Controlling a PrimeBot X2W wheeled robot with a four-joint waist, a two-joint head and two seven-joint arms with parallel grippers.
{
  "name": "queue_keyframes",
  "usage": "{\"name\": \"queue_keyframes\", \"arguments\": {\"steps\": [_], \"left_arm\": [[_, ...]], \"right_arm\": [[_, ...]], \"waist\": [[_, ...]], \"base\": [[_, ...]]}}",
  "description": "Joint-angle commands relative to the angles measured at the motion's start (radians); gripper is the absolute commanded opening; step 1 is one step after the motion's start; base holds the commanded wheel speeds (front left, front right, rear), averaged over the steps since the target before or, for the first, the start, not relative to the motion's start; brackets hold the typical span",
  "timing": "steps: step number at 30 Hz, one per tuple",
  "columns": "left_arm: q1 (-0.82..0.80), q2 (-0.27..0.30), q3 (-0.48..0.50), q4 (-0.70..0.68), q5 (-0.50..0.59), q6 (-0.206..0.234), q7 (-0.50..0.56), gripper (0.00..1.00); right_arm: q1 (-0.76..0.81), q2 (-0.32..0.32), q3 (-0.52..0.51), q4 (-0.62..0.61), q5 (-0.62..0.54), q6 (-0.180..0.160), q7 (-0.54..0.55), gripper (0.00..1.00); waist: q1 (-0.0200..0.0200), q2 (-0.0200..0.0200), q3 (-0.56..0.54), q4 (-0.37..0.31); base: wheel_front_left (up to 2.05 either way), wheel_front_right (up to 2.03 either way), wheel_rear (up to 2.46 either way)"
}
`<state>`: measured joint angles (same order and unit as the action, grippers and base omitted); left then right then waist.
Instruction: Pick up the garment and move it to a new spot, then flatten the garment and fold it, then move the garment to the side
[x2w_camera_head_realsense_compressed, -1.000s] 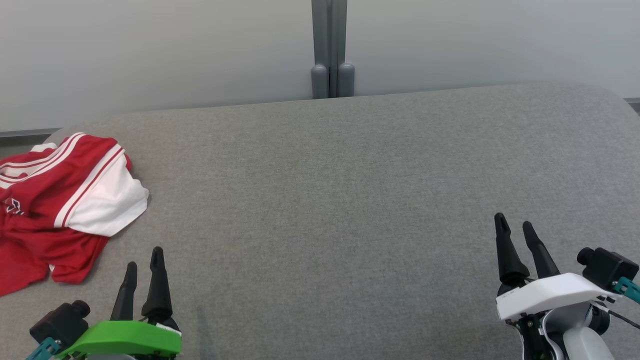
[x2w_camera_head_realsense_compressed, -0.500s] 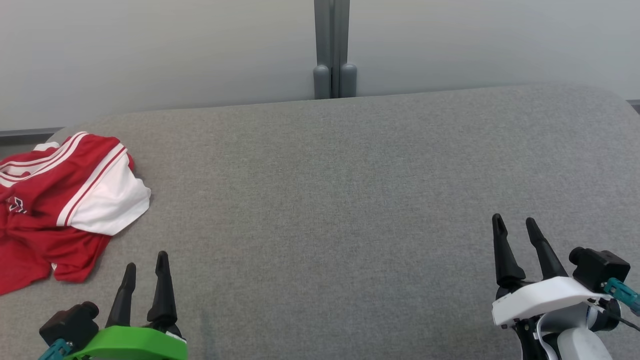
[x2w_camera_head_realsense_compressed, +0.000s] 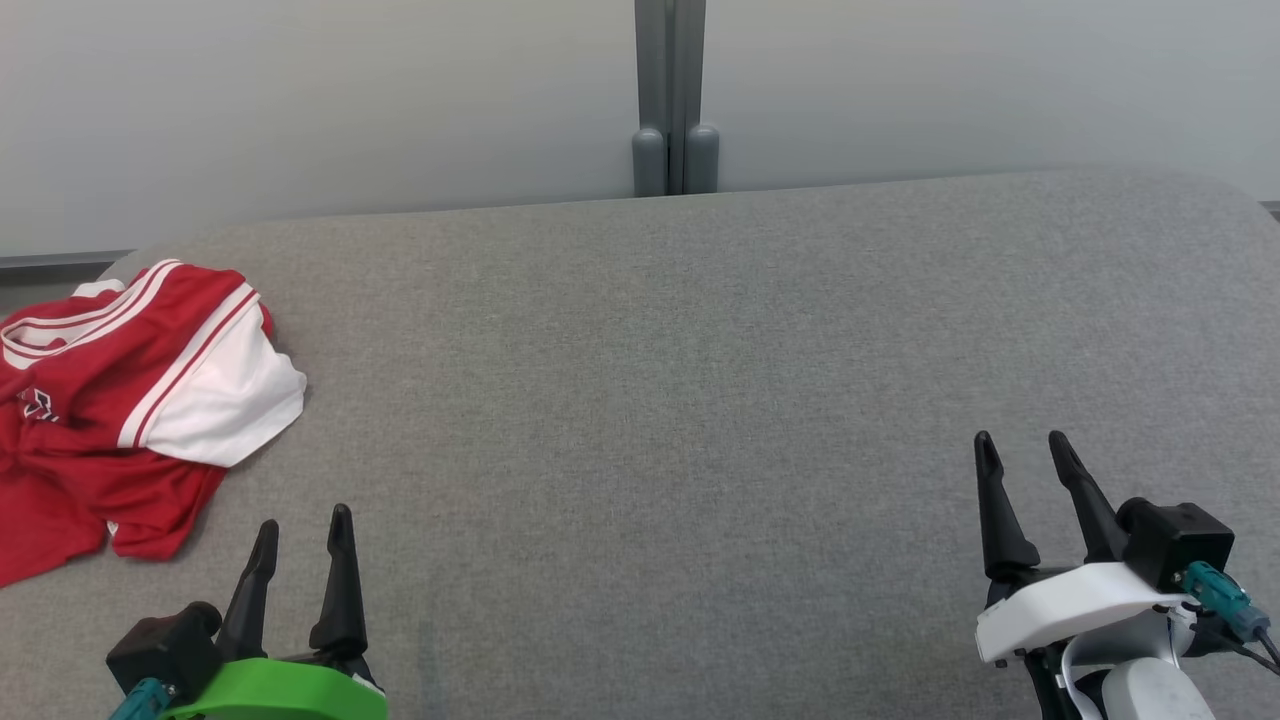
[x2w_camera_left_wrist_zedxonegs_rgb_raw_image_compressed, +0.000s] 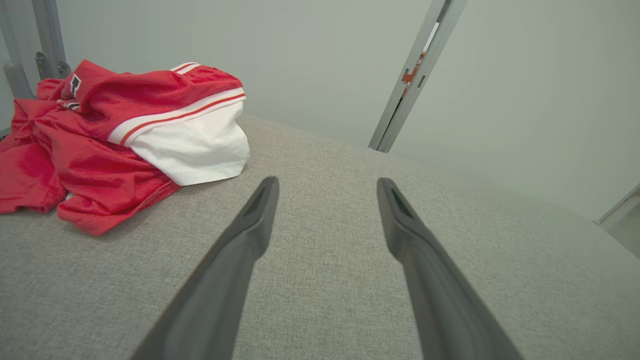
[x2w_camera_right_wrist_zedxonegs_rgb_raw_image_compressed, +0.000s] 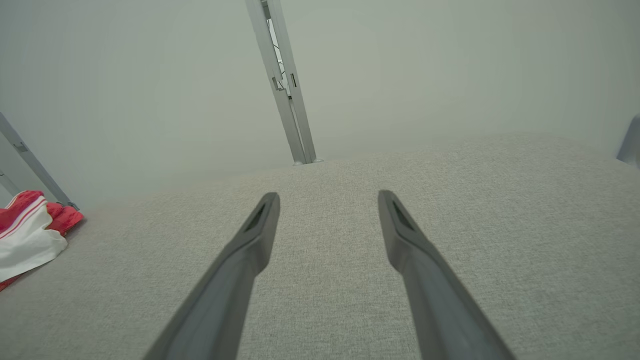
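Head view, red-white garment (x2w_camera_head_realsense_compressed: 100, 460), crest (x2w_camera_head_realsense_compressed: 38, 404) unreadable

Head looks down; 2 low wrists share garment (x2w_camera_head_realsense_compressed: 100, 420).

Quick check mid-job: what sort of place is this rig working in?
Probably a lab or test cell rather than a home. The work surface is a broad grey fabric-covered table. Behind it stand plain pale panels joined by a grey post. A crumpled red-and-white jersey lies on the table.
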<state>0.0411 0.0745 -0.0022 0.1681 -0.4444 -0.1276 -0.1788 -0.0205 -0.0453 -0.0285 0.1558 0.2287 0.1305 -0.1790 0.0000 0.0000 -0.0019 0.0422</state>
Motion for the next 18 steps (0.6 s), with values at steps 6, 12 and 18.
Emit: {"name": "queue_keyframes", "arguments": {"steps": [6, 12, 18], "left_arm": [[0.009, 0.013, -0.009, -0.008, 0.068, -0.004, -0.021, 1.0], [0.011, 0.019, -0.018, -0.005, 0.113, -0.004, -0.034, 1.0], [0.018, 0.024, -0.03, 0.005, 0.151, -0.004, -0.047, 1.0]], "right_arm": [[0.01, -0.006, 0.004, -0.015, -0.078, 0.0, -0.021, 1.0], [0.013, -0.007, 0.002, -0.015, -0.124, 0.0, -0.035, 1.0], [0.017, -0.006, -0.006, -0.01, -0.17, 0.0, -0.047, 1.0]], "waist": [[0.0, 0.0, 0.003, 0.004], [0.0, 0.0, 0.005, 0.007], [0.0, 0.0, 0.004, 0.01]], "base": [[0.0, 0.0, 0.0], [0.0, 0.0, 0.0], [0.0, 0.0, 0.0]]}}
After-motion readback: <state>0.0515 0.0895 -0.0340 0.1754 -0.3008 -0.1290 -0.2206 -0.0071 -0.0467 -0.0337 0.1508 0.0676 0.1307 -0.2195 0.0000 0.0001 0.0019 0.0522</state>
